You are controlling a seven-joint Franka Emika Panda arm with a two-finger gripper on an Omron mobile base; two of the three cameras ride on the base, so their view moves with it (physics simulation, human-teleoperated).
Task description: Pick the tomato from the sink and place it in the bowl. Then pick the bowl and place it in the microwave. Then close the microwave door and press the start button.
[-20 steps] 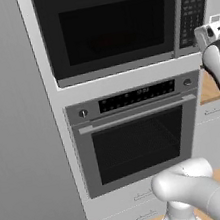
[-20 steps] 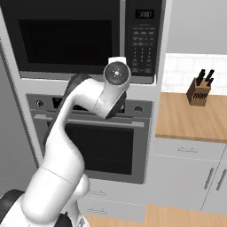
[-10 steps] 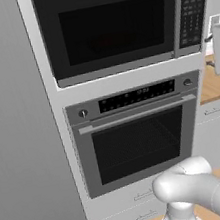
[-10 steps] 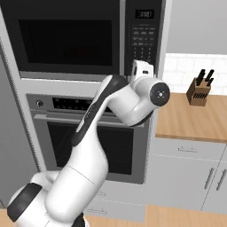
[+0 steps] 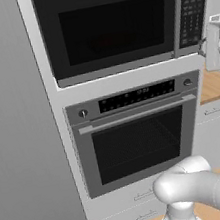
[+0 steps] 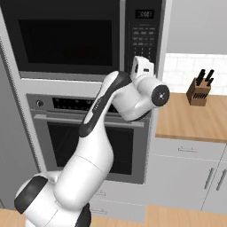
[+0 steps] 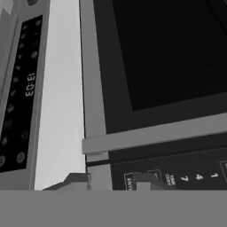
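Sitting shut, the wide black microwave door (image 5: 110, 25) with its dark glass window covers the built-in silver-and-black microwave (image 6: 84, 37), and the vertical pale grey bar handle (image 5: 180, 11) runs down beside the dark keypad strip (image 6: 144, 37). Below that is the stainless wall oven (image 5: 138, 132) with a horizontal handle. Off at 3 o'clock in the right base view there's a wooden bench (image 6: 195, 117) with a brown knife block (image 6: 198, 91) on it.

White arm's hand is parked right at the keypad's lower edge. Claw (image 7: 113, 182) tips barely peek up in the hand view, close to the keypad. Can't tell how far open it is, or whether it's touching.
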